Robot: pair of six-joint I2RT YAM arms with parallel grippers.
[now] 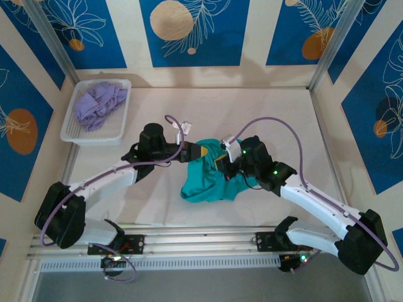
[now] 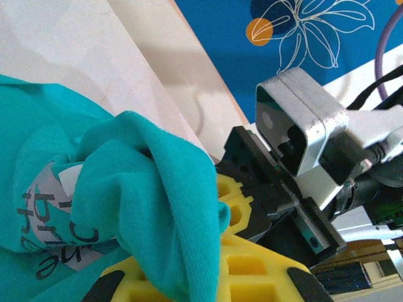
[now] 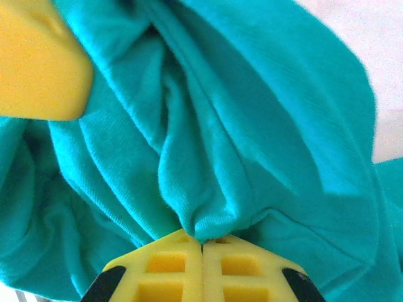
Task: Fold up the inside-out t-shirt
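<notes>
The teal-green inside-out t-shirt (image 1: 208,179) hangs bunched above the middle of the table, with both grippers at its top edge. My left gripper (image 1: 200,151) is shut on a fold of the t-shirt (image 2: 157,170), which drapes over its yellow fingers (image 2: 264,267). A patch of lettering (image 2: 50,217) shows on the cloth. My right gripper (image 1: 224,162) is shut on a small pinch of the t-shirt (image 3: 252,126), its fingertips pressed together (image 3: 203,242). The two grippers sit close together, and a yellow finger of the left one (image 3: 38,63) is visible in the right wrist view.
A white basket (image 1: 119,135) at the back left holds a lavender-purple garment (image 1: 97,106). Patterned blue and cream walls (image 1: 195,31) close in the table at the back and sides. The right arm's black wrist (image 2: 296,189) is close beside my left gripper.
</notes>
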